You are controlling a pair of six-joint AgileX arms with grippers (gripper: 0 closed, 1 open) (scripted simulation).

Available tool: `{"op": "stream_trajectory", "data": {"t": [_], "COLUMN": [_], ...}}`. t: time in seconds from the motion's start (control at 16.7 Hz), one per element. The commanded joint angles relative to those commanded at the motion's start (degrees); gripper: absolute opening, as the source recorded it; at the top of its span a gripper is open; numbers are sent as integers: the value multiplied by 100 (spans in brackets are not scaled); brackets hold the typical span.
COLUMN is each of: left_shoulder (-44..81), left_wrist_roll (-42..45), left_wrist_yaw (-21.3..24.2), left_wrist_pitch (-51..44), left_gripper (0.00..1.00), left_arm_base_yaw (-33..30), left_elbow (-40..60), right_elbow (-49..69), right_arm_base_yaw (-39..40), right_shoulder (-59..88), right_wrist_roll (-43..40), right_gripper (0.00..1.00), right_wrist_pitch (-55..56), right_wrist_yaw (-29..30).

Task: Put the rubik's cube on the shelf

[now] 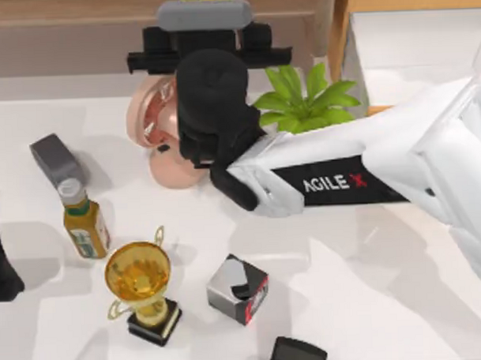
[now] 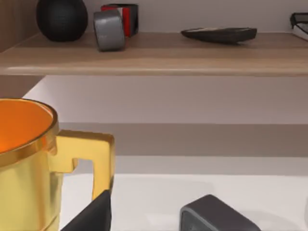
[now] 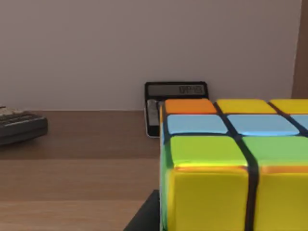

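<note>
Nearest the top camera, the white right arm (image 1: 367, 172) is stretched from the right edge across the worktop (image 1: 371, 302) to the far side, where its right claw (image 1: 207, 23) is reached over the shelf (image 1: 77, 28). In the right wrist view the rubik's cube (image 3: 226, 163) is seen close up, just above or on the shelf boards, with a dark finger (image 3: 144, 216) beside it; whether the claw is closed on it cannot be told. The placing step is judged to be in hand: the cube must be set flat and let go, then the arm drawn back.

A calculator (image 3: 175, 108) is stood against the wall just beyond the cube, and a remote (image 3: 21, 126) lies well to its side, so little room is left behind. Under the arm a pink fan (image 1: 164, 139) and a plant (image 1: 305, 99) are stood. A gold trophy (image 1: 140, 286), a bottle (image 1: 84, 221) and a grey-black-red box (image 1: 238, 289) are set nearer. At the left edge the left claw (image 1: 0, 267) is parked, fingers not readable.
</note>
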Motion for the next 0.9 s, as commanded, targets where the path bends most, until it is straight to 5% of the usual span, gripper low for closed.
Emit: {"op": "stream_trajectory", "data": {"t": [0.6, 0.9], "left_shoulder": [0, 0], "left_wrist_roll": [0, 0], "left_wrist_yaw": [0, 0], "left_wrist_pitch": [0, 0], "left_gripper": [100, 100], "left_arm_base_yaw": [0, 0], "left_elbow": [0, 0], "right_elbow": [2686, 3089], "right_arm_base_yaw": [-538, -723], "right_shoulder": [1217, 1532], "right_wrist_roll": [76, 96], "right_gripper": [0, 0], "right_wrist_pitch": [-1293, -1633], "right_wrist_yaw": [-534, -729]}}
